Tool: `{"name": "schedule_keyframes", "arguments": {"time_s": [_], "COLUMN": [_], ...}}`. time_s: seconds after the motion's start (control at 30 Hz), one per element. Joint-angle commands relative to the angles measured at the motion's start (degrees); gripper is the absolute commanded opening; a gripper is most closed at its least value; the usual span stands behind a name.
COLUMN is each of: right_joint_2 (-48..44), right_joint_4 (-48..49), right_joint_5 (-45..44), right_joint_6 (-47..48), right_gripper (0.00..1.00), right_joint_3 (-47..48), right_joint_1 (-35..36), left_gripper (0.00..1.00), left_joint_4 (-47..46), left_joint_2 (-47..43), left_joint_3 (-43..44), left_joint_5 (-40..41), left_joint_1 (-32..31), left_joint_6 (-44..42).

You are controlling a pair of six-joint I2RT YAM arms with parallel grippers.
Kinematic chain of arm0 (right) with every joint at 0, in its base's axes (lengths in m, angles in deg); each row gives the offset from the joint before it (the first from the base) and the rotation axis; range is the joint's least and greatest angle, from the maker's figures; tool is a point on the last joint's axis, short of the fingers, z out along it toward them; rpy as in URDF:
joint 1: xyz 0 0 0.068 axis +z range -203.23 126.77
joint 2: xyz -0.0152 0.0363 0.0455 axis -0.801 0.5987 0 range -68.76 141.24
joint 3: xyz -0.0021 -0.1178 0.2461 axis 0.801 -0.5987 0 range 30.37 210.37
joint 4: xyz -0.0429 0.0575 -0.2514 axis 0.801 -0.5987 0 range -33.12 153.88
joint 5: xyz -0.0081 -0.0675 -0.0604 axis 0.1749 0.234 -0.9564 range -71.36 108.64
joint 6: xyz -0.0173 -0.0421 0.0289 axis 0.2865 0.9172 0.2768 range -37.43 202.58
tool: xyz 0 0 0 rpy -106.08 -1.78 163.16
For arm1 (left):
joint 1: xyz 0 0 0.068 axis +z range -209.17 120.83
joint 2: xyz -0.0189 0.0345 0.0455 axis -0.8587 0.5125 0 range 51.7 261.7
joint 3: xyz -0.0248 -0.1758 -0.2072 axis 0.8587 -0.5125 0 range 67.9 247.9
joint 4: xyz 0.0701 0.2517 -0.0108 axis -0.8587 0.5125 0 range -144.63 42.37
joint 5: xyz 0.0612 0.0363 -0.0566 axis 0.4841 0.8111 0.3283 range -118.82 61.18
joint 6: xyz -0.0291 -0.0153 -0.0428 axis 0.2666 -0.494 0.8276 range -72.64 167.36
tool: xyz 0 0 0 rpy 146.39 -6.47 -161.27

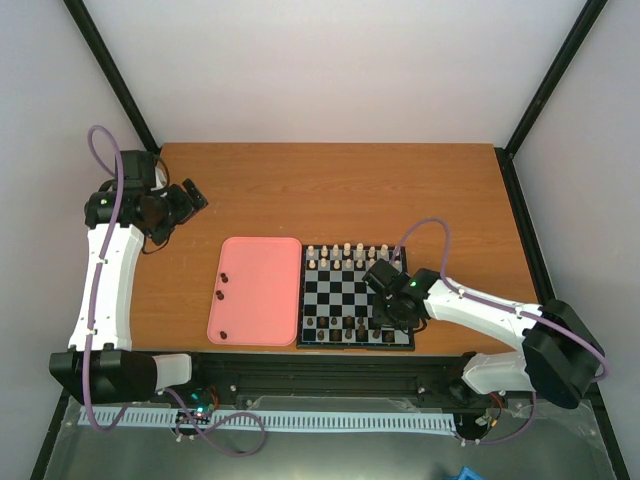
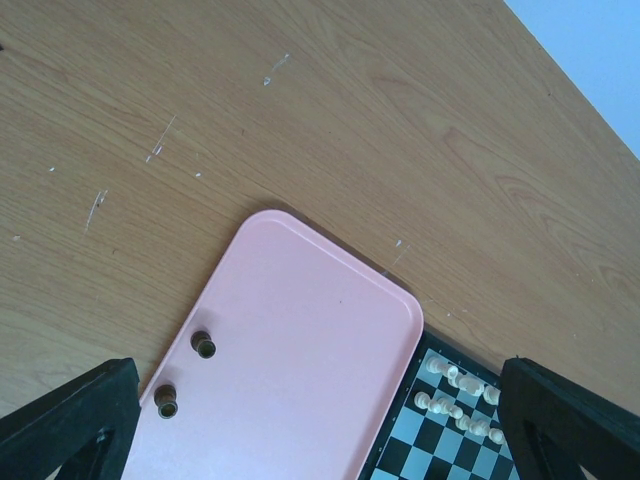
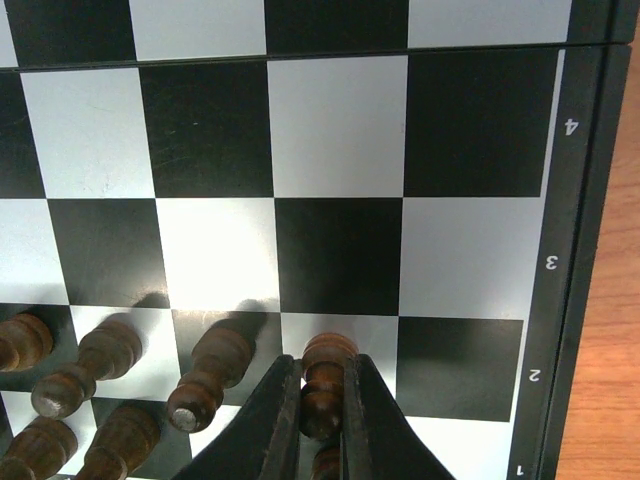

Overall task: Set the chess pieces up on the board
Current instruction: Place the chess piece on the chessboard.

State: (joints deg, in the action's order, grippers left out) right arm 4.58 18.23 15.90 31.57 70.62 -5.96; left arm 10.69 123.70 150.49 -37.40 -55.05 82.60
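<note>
Fingers [image 3: 275, 415] of the right gripper [image 3: 322, 400] pinch a dark pawn [image 3: 326, 362] standing upright on a pale second-rank square of the board [image 3: 335, 130], one file in from the numbered rim [image 3: 560, 262]. Other dark pieces [image 3: 212, 372] stand just to its left, while bare squares lie ahead on ranks three and four and toward the rim. The left gripper [image 1: 185, 205] hangs spread wide over the wooden table [image 1: 400, 190], well apart from the pink tray [image 2: 300, 320], where loose dark pieces [image 2: 203, 345] sit near one long edge.
</note>
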Motion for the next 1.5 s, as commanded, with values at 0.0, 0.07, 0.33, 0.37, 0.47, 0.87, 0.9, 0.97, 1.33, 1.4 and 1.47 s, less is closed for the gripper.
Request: {"name": "schedule_keyframes", "arguments": {"time_s": [0.0,0.07,0.33,0.37,0.47,0.87,0.9,0.97,1.33,1.4,1.47], "right_joint_2": [0.5,0.7,-0.5,-0.8,-1.2,-1.3,-1.3,-1.5,-0.3,0.3,0.6], "right_joint_4": [0.5,0.2,-0.3,-0.4,-0.7,-2.5,-2.8,-3.3,-3.9,-4.1,-4.6], "right_joint_5": [0.6,0.8,1.6,1.6,1.6,-0.1,-0.6,-1.3,-4.9,-5.2,-5.5], "right_joint_6": [-0.9,-0.8,-0.7,-0.8,-0.9,-1.8,-2.0,-2.2,-0.7,-0.1,0.1], "right_gripper": [0.04,0.04,0.04,0.04,0.04,0.22,0.24,0.27,0.44,0.44,0.44], "right_joint_3": [-1.0,-0.7,-0.5,-0.5,-0.7,-0.5,-0.3,0.2,5.3,6.5,7.6], "right_joint_1": [-0.4,-0.4,-0.3,-0.3,-0.3,-0.3,-0.3,-0.3,-0.3,-0.3,-0.3], "left_gripper": [1.0,1.0,1.0,1.0,1.0,1.0,1.0,1.0,1.0,1.0,1.0], "left_joint_4": [-1.1,-1.0,-1.0,-1.0,-1.0,-0.9,-0.9,-0.9,-1.0,-0.9,-0.8], "left_joint_2": [0.2,0.1,-0.1,-0.2,-0.4,-0.8,-0.8,-0.9,-0.7,-0.7,-0.6], "left_joint_3": [0.4,0.4,0.3,0.4,0.3,0.0,-0.1,-0.1,0.2,0.4,0.7], "left_joint_5": [0.0,0.0,0.4,0.4,0.5,0.6,0.6,0.6,0.8,0.7,0.8], "left_joint_1": [-0.2,-0.3,-0.3,-0.3,-0.3,-0.3,-0.3,-0.3,-0.3,-0.3,-0.3], "left_joint_6": [-0.4,-0.4,-0.4,-0.4,-0.5,-0.4,-0.4,-0.4,-0.4,-0.4,-0.5]}}
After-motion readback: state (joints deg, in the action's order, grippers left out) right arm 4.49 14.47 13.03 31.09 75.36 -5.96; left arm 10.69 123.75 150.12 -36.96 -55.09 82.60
